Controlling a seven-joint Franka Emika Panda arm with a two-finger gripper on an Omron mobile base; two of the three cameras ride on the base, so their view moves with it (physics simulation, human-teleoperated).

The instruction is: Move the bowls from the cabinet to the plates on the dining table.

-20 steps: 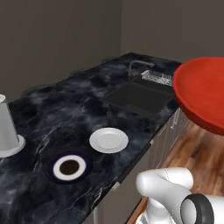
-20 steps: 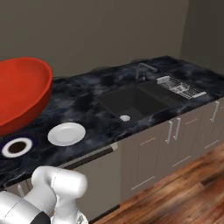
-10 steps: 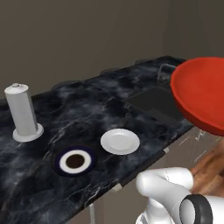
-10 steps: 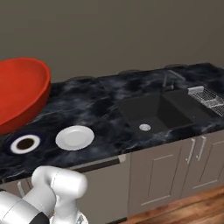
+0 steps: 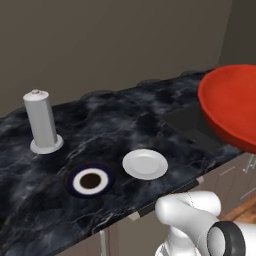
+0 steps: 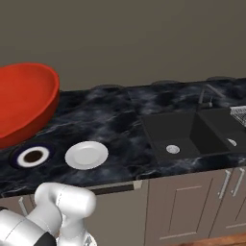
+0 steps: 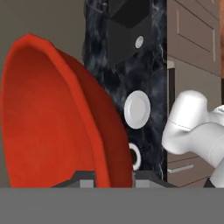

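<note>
Dining table (image 5: 125,125): white plate (image 5: 145,164), ringed plate (image 5: 90,181), white cylinder (image 5: 42,122)

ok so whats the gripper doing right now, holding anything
gripper: shut on the rim of the glossy plain red shallow round bowl, held up tilted beside the black marble table.

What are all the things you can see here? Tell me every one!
Glossy red round bowl: one, red, held up in the air, tilted, above the table's edge.
Small flat white plate: one, white, bare, near the table's front edge.
Dark-rimmed plate with a brown centre: one, beside the white plate.
Tall white cylinder on a round base: one, farther back.
Black sink basins: two, sunk into the top.
Black marble table: one, white-veined.
Taupe cabinet doors: below the top.
Gripper: one, dark fingers clamped on the red bowl's rim.
</note>
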